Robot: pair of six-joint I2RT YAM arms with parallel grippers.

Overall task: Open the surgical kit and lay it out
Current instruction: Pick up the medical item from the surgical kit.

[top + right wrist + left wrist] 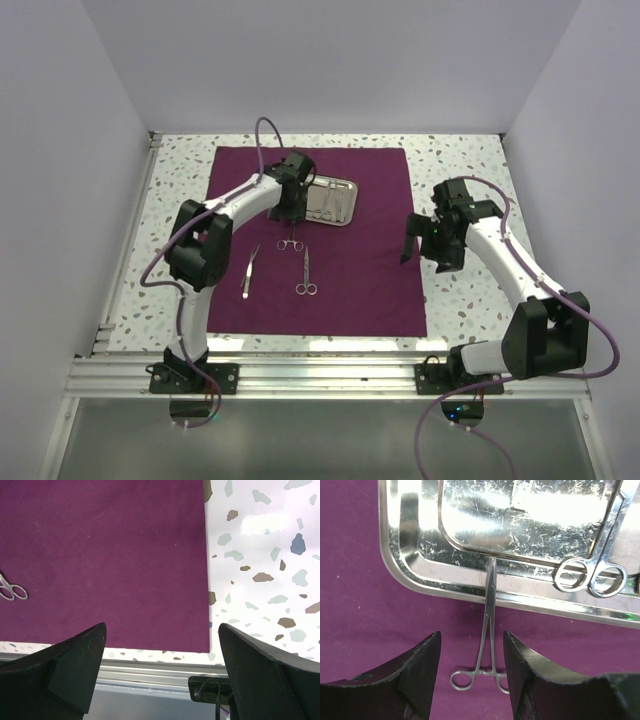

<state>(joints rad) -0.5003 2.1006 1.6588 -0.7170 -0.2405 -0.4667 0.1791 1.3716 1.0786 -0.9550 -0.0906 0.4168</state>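
Observation:
The plum cloth wrap (370, 270) lies spread flat on the table. The steel tray (344, 201) sits on its far middle, with at least one ring-handled instrument (600, 565) inside. My left gripper (290, 212) hovers open at the tray's near-left edge (420, 575). Slim forceps (487, 630) lie below between its fingers, tips resting on the tray rim, rings on the cloth. They also show in the top view (291, 240). Scissors (305, 273) and tweezers (249, 270) lie on the cloth nearer me. My right gripper (410, 245) is open and empty above the cloth's right edge.
Speckled terrazzo table (265, 555) shows to the right of the cloth (100, 555). The scissors' rings (11, 591) peek in at the left of the right wrist view. An aluminium rail (320, 375) runs along the near edge. White walls enclose the table.

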